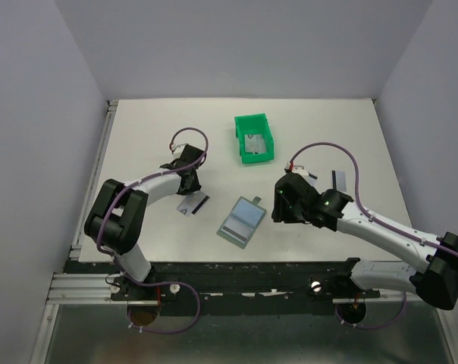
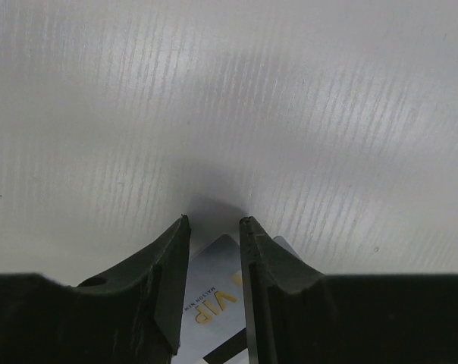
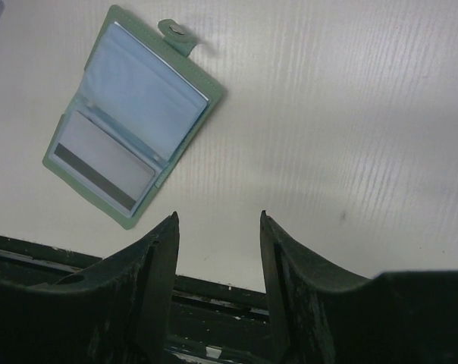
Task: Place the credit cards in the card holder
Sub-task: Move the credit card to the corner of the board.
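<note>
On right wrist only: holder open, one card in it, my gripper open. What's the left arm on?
Observer: The left gripper is down over a loose card on the table, left of the card holder.
Operator: Gripped?
Observer: Doesn't look it. The left wrist view shows the jaws apart, with the card visible in the gap and out past one side.
Operator: Bin empty?
Observer: No, a second card lies inside the green bin.
</note>
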`<state>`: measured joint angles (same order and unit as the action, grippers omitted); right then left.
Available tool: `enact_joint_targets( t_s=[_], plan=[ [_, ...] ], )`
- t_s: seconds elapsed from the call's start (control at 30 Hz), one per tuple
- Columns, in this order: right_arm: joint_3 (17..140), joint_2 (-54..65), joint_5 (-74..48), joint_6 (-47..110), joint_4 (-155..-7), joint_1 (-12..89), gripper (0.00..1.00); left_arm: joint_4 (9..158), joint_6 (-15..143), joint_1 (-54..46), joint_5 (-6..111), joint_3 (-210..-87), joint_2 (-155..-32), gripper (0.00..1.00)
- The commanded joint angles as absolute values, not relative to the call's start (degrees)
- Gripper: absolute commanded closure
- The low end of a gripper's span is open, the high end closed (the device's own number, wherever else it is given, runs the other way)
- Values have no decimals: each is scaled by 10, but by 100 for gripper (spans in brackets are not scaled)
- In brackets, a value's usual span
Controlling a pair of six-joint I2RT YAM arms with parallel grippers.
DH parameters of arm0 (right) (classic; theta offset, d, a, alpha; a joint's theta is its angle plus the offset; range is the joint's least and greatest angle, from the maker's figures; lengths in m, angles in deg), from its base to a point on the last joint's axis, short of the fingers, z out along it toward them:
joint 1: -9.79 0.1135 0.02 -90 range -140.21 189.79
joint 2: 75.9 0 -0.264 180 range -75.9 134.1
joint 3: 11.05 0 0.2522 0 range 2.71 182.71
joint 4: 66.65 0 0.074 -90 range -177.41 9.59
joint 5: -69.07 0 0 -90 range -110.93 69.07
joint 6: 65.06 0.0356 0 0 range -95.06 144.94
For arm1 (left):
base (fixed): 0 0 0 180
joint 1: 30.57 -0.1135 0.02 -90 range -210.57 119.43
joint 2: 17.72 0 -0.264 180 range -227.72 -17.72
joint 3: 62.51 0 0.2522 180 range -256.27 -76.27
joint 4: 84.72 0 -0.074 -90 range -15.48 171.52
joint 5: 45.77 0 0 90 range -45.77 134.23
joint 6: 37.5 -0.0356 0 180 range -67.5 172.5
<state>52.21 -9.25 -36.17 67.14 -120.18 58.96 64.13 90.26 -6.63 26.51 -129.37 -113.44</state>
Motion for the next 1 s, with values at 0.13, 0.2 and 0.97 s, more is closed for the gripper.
enact_joint_targets(
  t_s=[0.13, 0.2, 0.97],
  plan=[
    [525, -106, -350, 670, -1193, 591, 45, 603, 915, -68, 294, -1303, -1148, 64],
    [525, -108, -350, 669, -1193, 591, 45, 603, 920, -63, 295, -1291, -1140, 64],
    [517, -130, -333, 675, -1178, 592, 45, 523, 1024, 59, 268, -1184, -1060, 70]
  ],
)
